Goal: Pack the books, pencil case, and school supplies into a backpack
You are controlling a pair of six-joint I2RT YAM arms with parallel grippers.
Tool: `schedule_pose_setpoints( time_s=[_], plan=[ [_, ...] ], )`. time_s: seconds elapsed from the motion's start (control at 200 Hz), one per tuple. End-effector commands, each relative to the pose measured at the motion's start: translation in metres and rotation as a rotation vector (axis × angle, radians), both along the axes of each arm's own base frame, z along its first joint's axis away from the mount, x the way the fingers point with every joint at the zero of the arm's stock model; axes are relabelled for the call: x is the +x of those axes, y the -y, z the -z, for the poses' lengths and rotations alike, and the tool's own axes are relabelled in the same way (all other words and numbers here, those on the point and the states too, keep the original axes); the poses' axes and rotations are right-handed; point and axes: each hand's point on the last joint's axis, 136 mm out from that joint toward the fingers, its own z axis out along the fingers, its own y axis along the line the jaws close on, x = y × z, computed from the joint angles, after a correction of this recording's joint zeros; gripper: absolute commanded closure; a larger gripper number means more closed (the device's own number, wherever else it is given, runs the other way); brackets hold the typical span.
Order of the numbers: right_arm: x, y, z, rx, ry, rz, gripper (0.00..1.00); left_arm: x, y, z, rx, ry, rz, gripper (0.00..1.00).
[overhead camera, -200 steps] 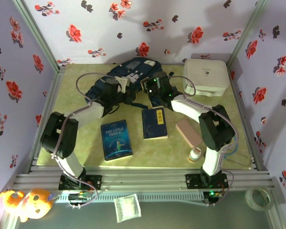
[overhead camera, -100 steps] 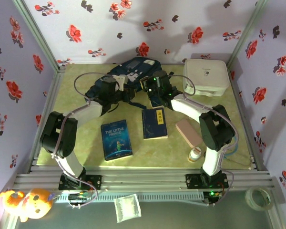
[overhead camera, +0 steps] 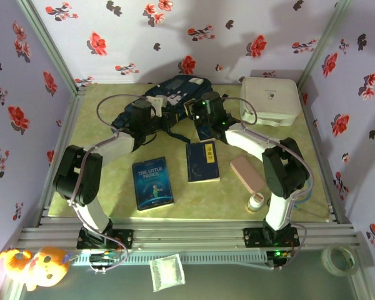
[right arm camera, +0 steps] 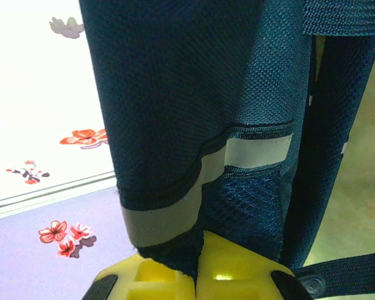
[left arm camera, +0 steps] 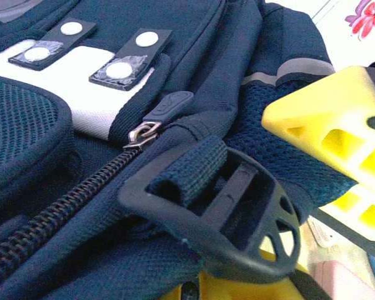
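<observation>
1. Two grippers are working at the backpack (overhead camera: 178,87) on the far side of the table (overhead camera: 112,200). The left gripper (overhead camera: 155,101) has crept forward, jaws narrowing around a black buckle (left arm camera: 219,206).
2. Meanwhile the right gripper (right arm camera: 197,265) stays pinched tight on backpack fabric. Likely opening prep; nothing packed yet.
3. Waiting nearer the arms: two books (overhead camera: 152,182) and the pencil case (overhead camera: 247,173).
4. Left jaws actually biting that buckle? Can't tell. The zipper (left arm camera: 69,200) runs off-frame.
</observation>
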Motion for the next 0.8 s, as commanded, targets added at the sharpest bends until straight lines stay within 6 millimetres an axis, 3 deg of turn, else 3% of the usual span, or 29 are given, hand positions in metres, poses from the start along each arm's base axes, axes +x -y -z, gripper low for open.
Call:
schedule_pose_setpoints(
  time_s=[0.0, 0.185, 0.47, 0.795],
  plan=[
    [-0.026, -0.027, -0.064, 0.114, 0.097, -0.139, 1.00, 0.016, 0.002, -0.022, -0.036, 0.114, -0.006, 0.92],
    [-0.022, -0.019, -0.057, 0.080, 0.093, -0.116, 1.00, 0.011, -0.008, -0.014, 0.010, 0.110, -0.040, 1.00],
    [-0.013, 0.002, -0.036, 0.008, 0.071, -0.064, 1.00, -0.013, -0.041, -0.001, 0.076, 0.082, -0.126, 1.00],
    [-0.014, 0.003, -0.027, -0.016, 0.061, -0.068, 1.00, -0.043, -0.072, 0.012, 0.119, 0.032, -0.188, 1.00]
  ],
)
